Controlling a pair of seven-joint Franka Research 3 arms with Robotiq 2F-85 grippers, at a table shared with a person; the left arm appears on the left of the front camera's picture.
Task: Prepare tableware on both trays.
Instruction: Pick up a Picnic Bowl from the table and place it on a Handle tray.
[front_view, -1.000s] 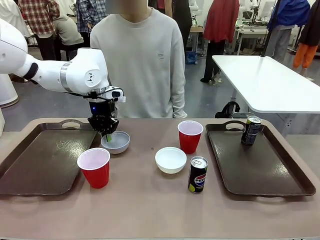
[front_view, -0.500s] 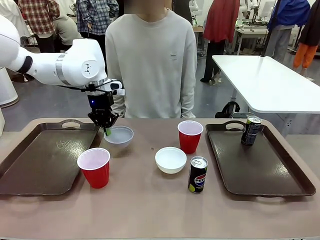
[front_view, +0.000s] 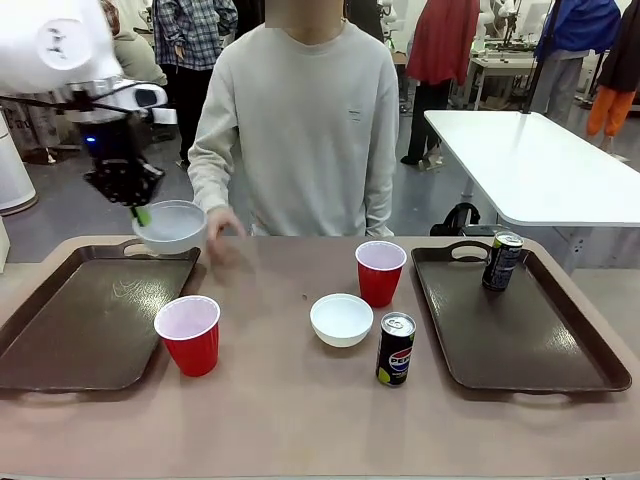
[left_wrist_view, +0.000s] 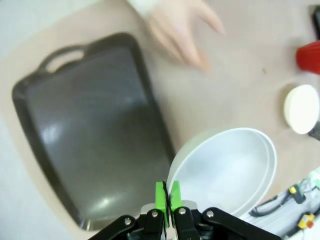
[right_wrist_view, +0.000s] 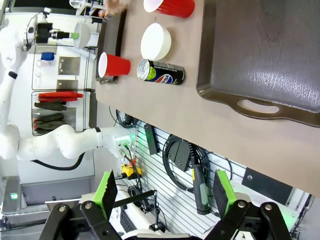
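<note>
The left gripper (front_view: 140, 212) pinches a white bowl (front_view: 172, 228) by its rim, up in the air near the left tray (front_view: 60, 330), likely to set it there (the right gripper (right_wrist_view: 164, 185) is wide open).

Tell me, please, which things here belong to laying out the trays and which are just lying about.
Job in hand: left tray, right tray, white bowl pinched in the left claw, second white bowl, near red cup, far red cup, Pepsi can, dark can on the right tray.
Lying about: white side table behind, red and dark clothes on a rack.
</note>
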